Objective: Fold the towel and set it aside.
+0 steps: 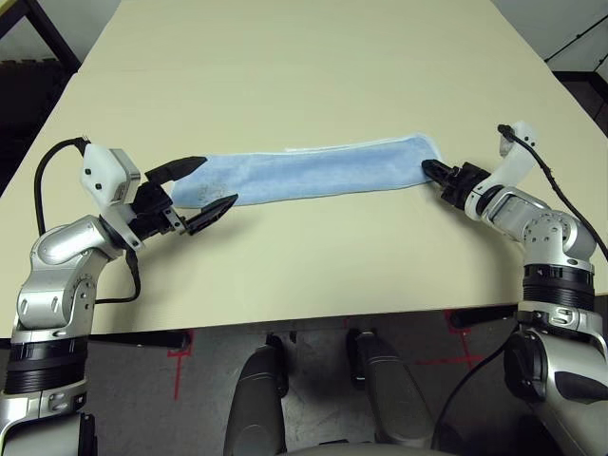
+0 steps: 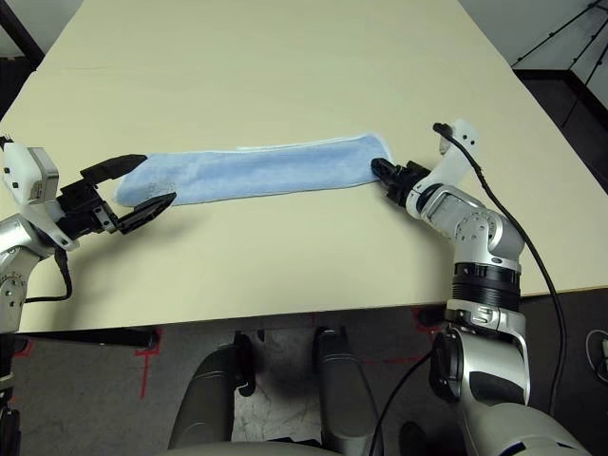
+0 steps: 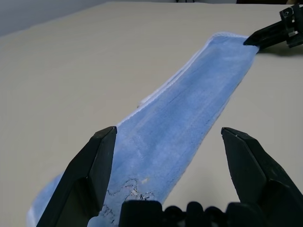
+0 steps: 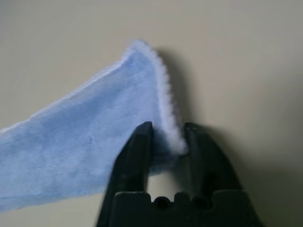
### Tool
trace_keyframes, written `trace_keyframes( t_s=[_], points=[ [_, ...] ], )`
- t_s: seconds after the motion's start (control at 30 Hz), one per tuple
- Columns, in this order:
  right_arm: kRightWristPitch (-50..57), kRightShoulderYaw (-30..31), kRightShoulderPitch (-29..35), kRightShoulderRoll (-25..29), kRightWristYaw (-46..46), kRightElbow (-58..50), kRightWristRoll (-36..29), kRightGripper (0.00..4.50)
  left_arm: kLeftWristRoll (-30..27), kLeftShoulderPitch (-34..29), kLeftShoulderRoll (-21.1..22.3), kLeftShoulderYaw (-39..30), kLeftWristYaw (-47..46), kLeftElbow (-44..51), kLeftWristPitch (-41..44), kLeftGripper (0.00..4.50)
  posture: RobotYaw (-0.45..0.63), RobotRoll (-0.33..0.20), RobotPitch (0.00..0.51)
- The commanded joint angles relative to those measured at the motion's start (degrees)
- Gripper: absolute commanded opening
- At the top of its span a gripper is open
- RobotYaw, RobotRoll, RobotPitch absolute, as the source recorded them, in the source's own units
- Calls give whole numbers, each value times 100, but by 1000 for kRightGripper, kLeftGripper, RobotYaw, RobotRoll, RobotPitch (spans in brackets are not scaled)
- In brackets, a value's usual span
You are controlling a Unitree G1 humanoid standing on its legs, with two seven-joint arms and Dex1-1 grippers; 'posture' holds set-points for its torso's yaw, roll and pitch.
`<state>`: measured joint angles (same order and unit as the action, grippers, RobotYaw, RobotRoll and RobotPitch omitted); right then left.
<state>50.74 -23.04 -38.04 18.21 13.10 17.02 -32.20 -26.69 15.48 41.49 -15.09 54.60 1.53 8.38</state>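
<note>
Beige bench: right end effector pinches the towel corner; left end effector gapes wide astride its other end.

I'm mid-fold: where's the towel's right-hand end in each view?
Left eye: the towel's right end, right of centre, at the right claw.
Right eye: same end, near centre.
Left wrist: far end, upper right.
Right wrist: pinched corner, centre.
Shared landmark: the white stitched edge.
</note>
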Motion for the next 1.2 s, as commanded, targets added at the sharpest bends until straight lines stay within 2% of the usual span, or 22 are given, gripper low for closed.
trace_keyframes(
  t_s=[0.03, 0.07, 0.8, 1.2],
  points=[
    [76, 139, 169, -8, -44, 313, 153, 281, 82, 59, 50, 47, 45, -34, -88, 4500, -177, 0, 241],
    [58, 139, 166, 2, -36, 334, 160, 19, 83, 63, 50, 52, 49, -44, -95, 4500, -177, 0, 241],
    [-329, -16, 162, 529, 30, 658, 278, 19, 123, 219, 31, 145, 101, -253, -203, 4500, -195, 0, 234],
    [-508, -45, -57, 779, 68, 941, 257, 19, 147, 272, 9, 198, 104, -291, -202, 4500, -197, 0, 233]
  ],
)
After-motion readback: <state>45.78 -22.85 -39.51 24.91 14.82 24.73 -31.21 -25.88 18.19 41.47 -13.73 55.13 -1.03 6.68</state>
